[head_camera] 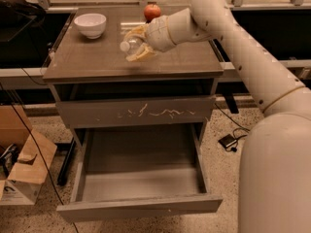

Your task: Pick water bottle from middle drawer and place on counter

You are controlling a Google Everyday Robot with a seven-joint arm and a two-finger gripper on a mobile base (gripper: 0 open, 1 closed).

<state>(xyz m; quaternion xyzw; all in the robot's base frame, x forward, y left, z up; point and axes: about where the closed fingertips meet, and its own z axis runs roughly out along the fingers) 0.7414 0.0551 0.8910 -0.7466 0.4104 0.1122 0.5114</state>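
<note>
The water bottle, clear with a white cap pointing left, lies sideways between the yellowish fingers of my gripper, just above the middle of the counter. The gripper is shut on the bottle. My white arm reaches in from the right over the counter. Below, the middle drawer is pulled wide open and its grey floor is bare. The closed drawer front above it has pale scratch marks.
A white bowl stands at the counter's back left and a red apple at the back middle. A cardboard box sits on the floor at left. A cable and a small black adapter lie on the floor at right.
</note>
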